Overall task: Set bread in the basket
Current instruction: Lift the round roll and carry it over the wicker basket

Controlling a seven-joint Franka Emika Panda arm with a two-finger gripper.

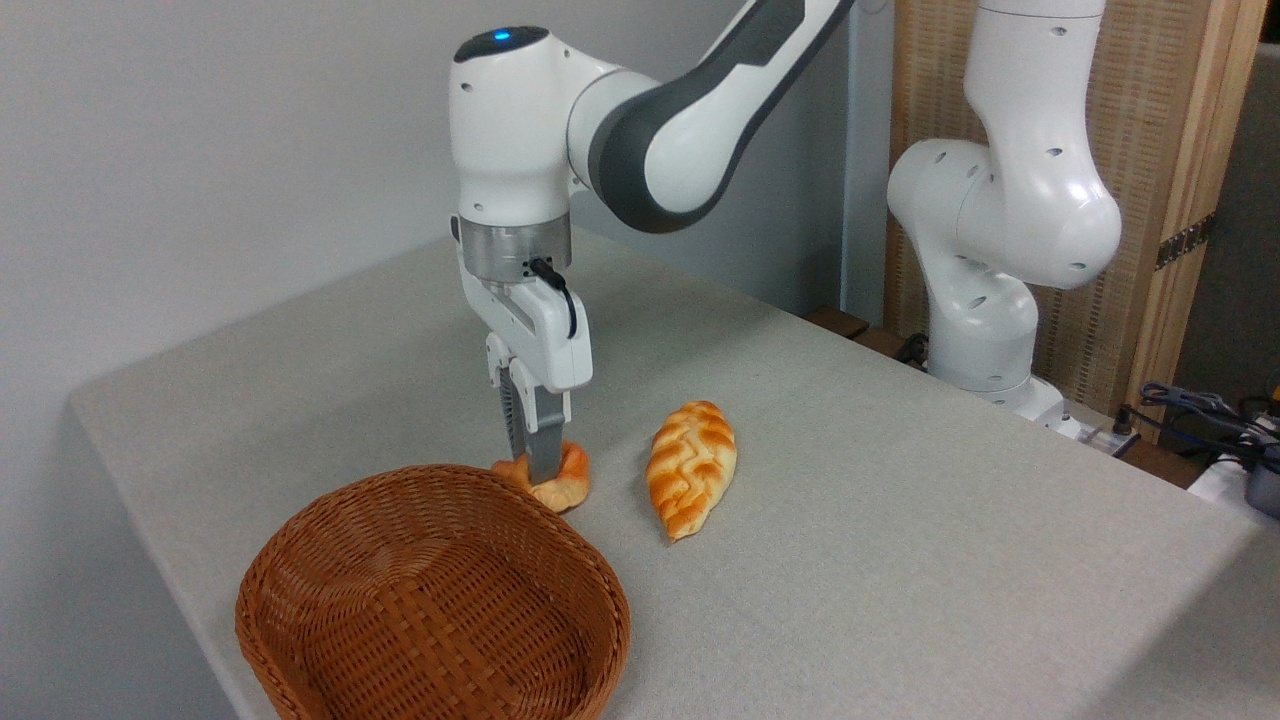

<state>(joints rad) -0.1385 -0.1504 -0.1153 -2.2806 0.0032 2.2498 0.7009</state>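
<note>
The bread (pixel 568 478), a small round golden-orange bun, is squeezed between my gripper's (pixel 537 466) fingers, just behind the far rim of the basket. It looks pinched narrow. My gripper points straight down and is shut on the bun. The basket (pixel 432 598), a shallow oval of reddish-brown wicker, stands at the front left of the table with nothing inside it.
A longer braided loaf (pixel 691 466) lies on the grey table (pixel 900 520) just right of the bun. A second white robot arm (pixel 985 250) rises at the back right, with cables (pixel 1200 410) at the far right edge.
</note>
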